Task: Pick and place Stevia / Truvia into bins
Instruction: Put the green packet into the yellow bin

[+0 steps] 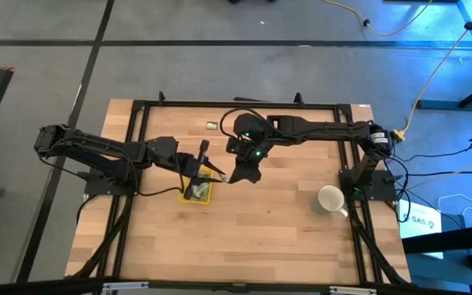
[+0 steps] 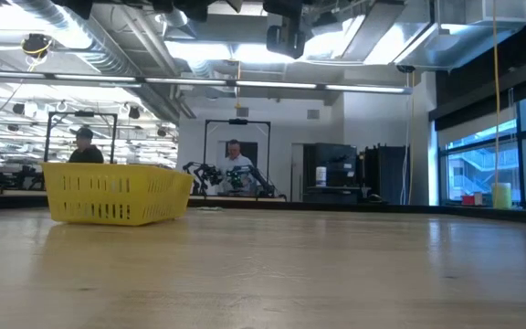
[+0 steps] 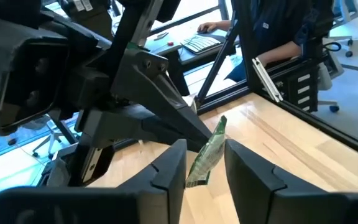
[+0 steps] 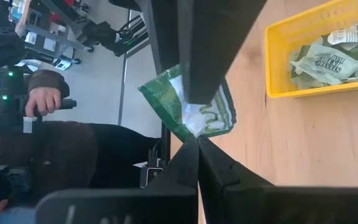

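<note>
Wooden worktop (image 1: 252, 238) carries the yellow tray (image 1: 197, 191), sachets inside. Above its edge, the right hand (image 4: 197, 138) is pinched together on a green sachet (image 4: 194, 106); the left hand (image 3: 205, 167) fingers stand apart around it.

light: bright, even, from ceiling strips (image 2: 245, 84) at 12 o'clock
windows: at 3 o'clock, blue, building outside visible
blur: near fingers (image 3: 166, 180) soft
shadows: faint
</note>
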